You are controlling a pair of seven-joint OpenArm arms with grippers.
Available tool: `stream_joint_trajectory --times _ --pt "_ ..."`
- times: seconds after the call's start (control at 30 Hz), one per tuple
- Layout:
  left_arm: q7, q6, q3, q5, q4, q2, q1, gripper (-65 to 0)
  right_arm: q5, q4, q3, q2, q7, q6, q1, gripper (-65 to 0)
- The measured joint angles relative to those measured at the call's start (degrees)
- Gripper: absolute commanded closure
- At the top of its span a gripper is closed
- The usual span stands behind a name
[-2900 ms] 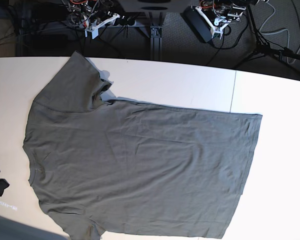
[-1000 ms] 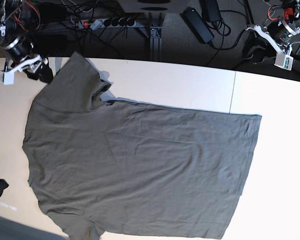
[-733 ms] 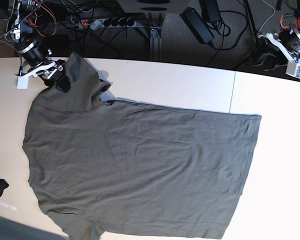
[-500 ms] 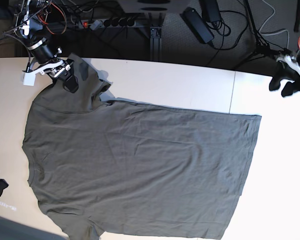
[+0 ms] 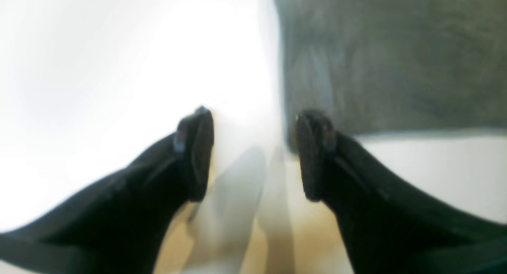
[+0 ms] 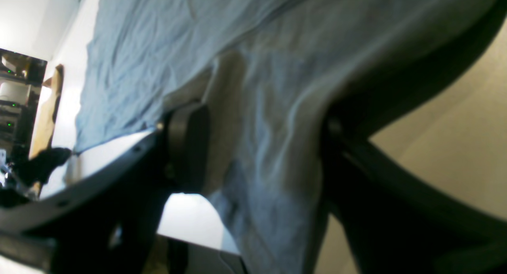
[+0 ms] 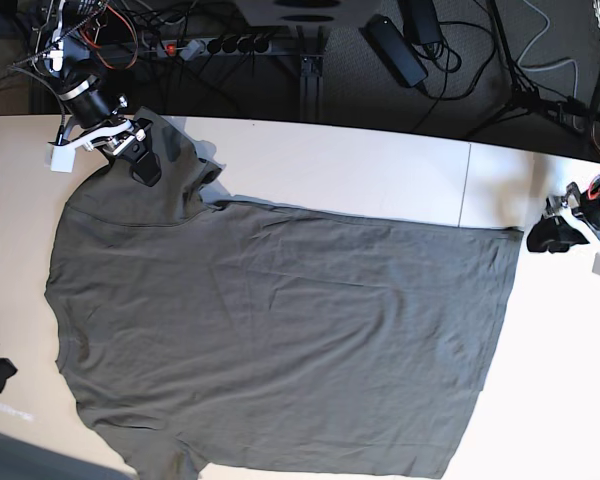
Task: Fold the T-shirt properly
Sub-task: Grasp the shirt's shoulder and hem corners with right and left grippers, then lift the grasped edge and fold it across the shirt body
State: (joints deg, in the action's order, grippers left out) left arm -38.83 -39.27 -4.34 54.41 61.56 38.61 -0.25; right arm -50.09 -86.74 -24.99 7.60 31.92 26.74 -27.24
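Olive-grey cotton covers most of the pale counter (image 7: 360,175) in our base view: the T-shirt (image 7: 280,330) lies flat and spread out, its collar toward the left side of that view and its straight hem toward the right side. One short sleeve points to the upper left corner, and the other runs off the bottom edge of the picture.

Our right gripper (image 7: 140,160) hovers above that upper sleeve. From its wrist camera we see the two black fingers (image 6: 186,147) parted, with the sleeve on the counter below showing through the gap between them. The cloth lies below both fingers, and the gap is wide, so the grip has not closed on it.

Our left gripper (image 7: 550,235) is moving over the counter, just beside the hem corner nearest the far edge. Its wrist view is blurred, but we see its fingers (image 5: 196,155) spread well apart and holding nothing. One fingertip is over bare counter and the other is right at the corner of the shirt (image 5: 396,56), with the cloth edge running up between them. Whether that fingertip touches the fabric, we cannot tell.

Cables and a power strip (image 7: 215,45) lie on the dark floor beyond the counter.
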Motion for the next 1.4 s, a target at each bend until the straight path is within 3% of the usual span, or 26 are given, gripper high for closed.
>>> stream_joint_trajectory --times 0.13,0.27,0.43,0.6,0.67,0.73,0.77,0.8,0.87,0.9,1.1,1.27,1.4 --pt "0.0 0.0 6.0 1.6 -1.8 -0.1 -3.4 -37.2 0.0 0.0 0.0 0.0 0.0 0.0 0.0 -37.5" --pt "0.2 -0.3 9.2 1.6 -1.5 -3.0 -4.7 -37.2 0.0 0.0 0.0 0.0 0.0 0.0 0.0 -37.5" --pt "1.4 -0.7 9.7 -0.1 -1.1 -6.3 -5.0 -37.2 0.4 0.0 0.0 0.0 0.0 0.0 0.0 -37.5" --pt "1.4 -0.9 9.7 -1.2 -1.0 -6.5 -5.2 -36.3 0.4 0.0 0.0 0.0 0.0 0.0 0.0 -37.5" --pt "4.0 -1.0 9.9 -2.6 -1.1 -6.6 -5.0 -25.6 0.4 0.0 0.0 0.0 0.0 0.0 0.0 -37.3" --pt "5.3 -1.0 10.0 -3.8 -1.3 -6.7 -4.7 -8.1 0.4 0.0 0.0 0.0 0.0 0.0 0.0 -37.1" --pt "5.7 -1.0 10.1 -4.1 -1.4 -6.8 -4.5 -1.0 0.5 0.0 0.0 0.0 -0.1 0.0 0.0 -33.9" --pt "6.0 -0.9 10.1 -3.7 -1.5 -6.9 -4.5 0.0 1.2 0.0 0.0 0.0 -0.5 0.0 0.0 -27.0" --pt "5.9 -0.9 10.2 -3.8 -1.5 -6.9 -4.5 0.0 2.2 0.0 0.0 0.0 0.7 0.0 0.1 -5.3" --pt "5.8 -0.9 10.2 -3.8 -1.5 -6.9 -4.5 0.0 2.5 0.2 0.0 0.0 1.2 0.0 0.1 0.0" --pt "3.1 -0.9 9.0 -2.0 -1.0 -7.0 -4.5 0.0 2.6 -0.6 -0.7 0.0 2.4 0.0 0.4 0.0" --pt "-8.4 -0.7 8.1 2.1 4.9 -5.3 -2.4 0.0 1.2 -6.4 -5.7 -0.1 13.3 0.1 -0.4 0.0" --pt "-9.9 -0.5 8.3 2.7 13.4 -2.0 3.8 0.0 -1.5 -11.1 -10.1 1.4 15.3 0.1 -4.3 0.0"
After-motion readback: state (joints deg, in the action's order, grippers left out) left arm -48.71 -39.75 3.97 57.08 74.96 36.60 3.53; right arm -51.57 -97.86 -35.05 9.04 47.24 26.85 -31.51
